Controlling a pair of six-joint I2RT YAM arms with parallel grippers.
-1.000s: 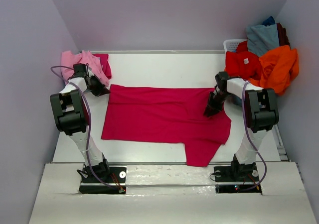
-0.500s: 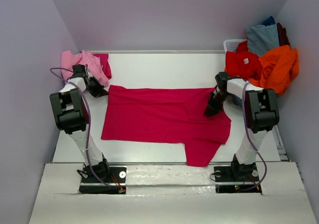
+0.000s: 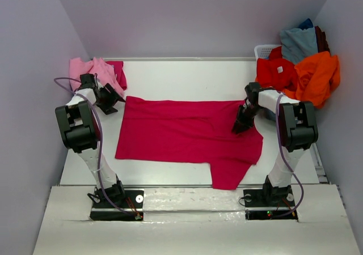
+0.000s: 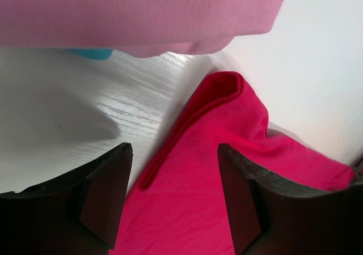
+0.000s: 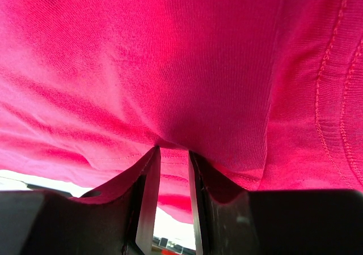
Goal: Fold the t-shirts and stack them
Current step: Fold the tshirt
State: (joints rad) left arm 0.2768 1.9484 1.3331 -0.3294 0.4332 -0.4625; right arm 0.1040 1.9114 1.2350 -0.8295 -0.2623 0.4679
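The crimson-magenta cotton t-shirt [image 3: 187, 133] is lying with a corner loose between the parted jaws of your left gripper [image 4: 174, 164]; your right gripper [image 5: 173, 156] is clamping a fold of it.

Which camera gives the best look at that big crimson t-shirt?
The top external view: the crimson t-shirt lies spread on the table, nearly whole outline visible. The left wrist view shows only one corner; the right wrist view, just fabric close up.
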